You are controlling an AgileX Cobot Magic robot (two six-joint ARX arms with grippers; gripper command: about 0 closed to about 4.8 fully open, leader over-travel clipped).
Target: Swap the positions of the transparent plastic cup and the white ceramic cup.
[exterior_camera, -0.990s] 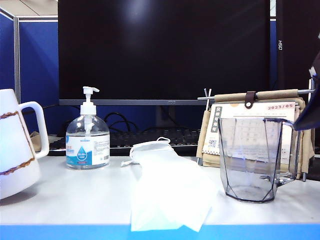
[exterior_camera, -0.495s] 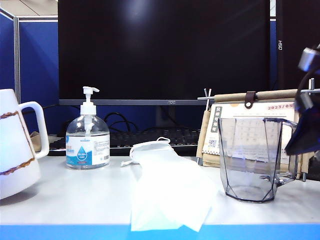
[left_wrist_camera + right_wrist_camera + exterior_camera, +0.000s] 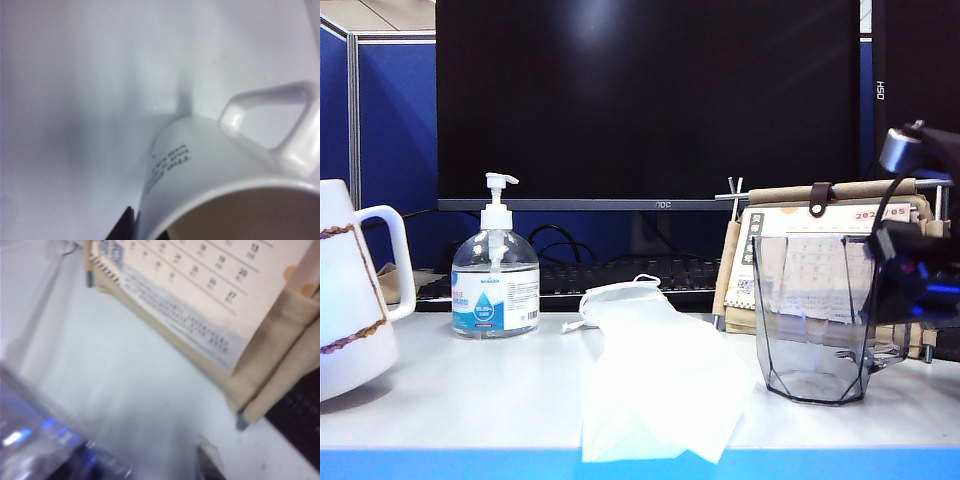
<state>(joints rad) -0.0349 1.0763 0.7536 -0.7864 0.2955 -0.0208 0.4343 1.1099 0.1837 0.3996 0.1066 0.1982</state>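
The right gripper (image 3: 898, 262) has come down over the last second: it was only a dark shape at the right edge of the exterior view above the cup's rim, and now it sits lower, level with the upper half of the transparent plastic cup (image 3: 812, 318), on the handle side. I judge this the approach for a grasp; neither cup has been moved more than slightly yet, so the swap is barely begun.

Nearest the right gripper, the plastic cup stands upright on the white desk (image 3: 470, 400), just beside it or touching; which, I cannot tell. Its jaws are not clear in any view; they appear to stand wide with nothing held. In the right wrist view the cup (image 3: 30, 440) is a blurred clear mass right under the camera.

Just beyond that gripper, behind the cup, stands the desk calendar (image 3: 825, 270). Farther across the desk lies a white face mask (image 3: 650, 370), then a pump bottle of sanitizer (image 3: 496, 270).

Farthest from it, at the opposite end, is the white ceramic cup (image 3: 350, 290), upright. The left gripper (image 3: 122, 227) is at its rim, only a dark tip showing beside the wall in the left wrist view; its jaws are closed down, seemingly on the mug's (image 3: 210, 170) wall.
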